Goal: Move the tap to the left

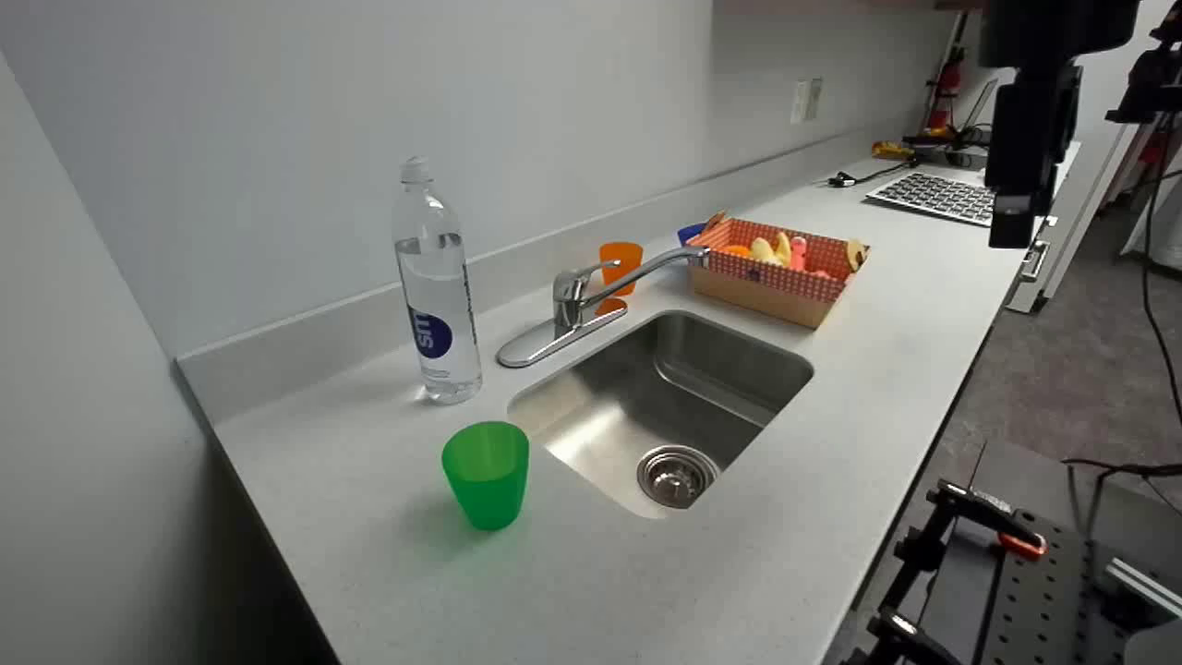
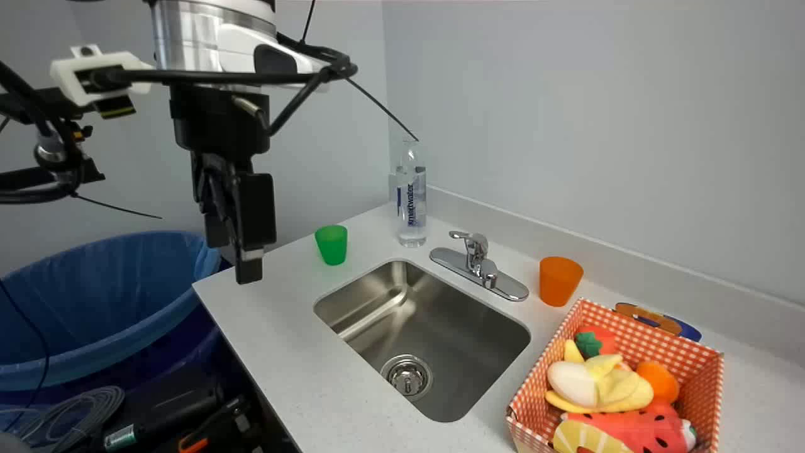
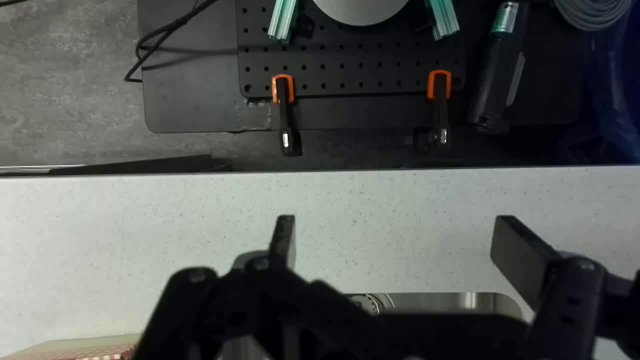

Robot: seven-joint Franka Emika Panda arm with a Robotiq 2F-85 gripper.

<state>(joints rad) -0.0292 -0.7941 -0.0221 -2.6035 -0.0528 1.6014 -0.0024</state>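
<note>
Pale tabletop (image 2: 283, 333) along the wall (image 2: 597, 126) carries the chrome faucet (image 2: 476, 255) behind the sink (image 2: 453, 333), and the fingers (image 3: 517, 255), spread wide and holding nothing, might, by pushing the spout (image 1: 646, 268) too hard leftward, topple the Smartwater bottle (image 2: 412, 204).

pale walls (image 1: 554, 120), speckled white counter (image 3: 375, 225), grey floor (image 3: 65, 95)

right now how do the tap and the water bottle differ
The tap is shiny chrome; the water bottle is see-through with a round blue mark. The tap is lower, its spout reaching out sideways; the water bottle is taller and upright. Both stand on the counter beside the sink.
</note>
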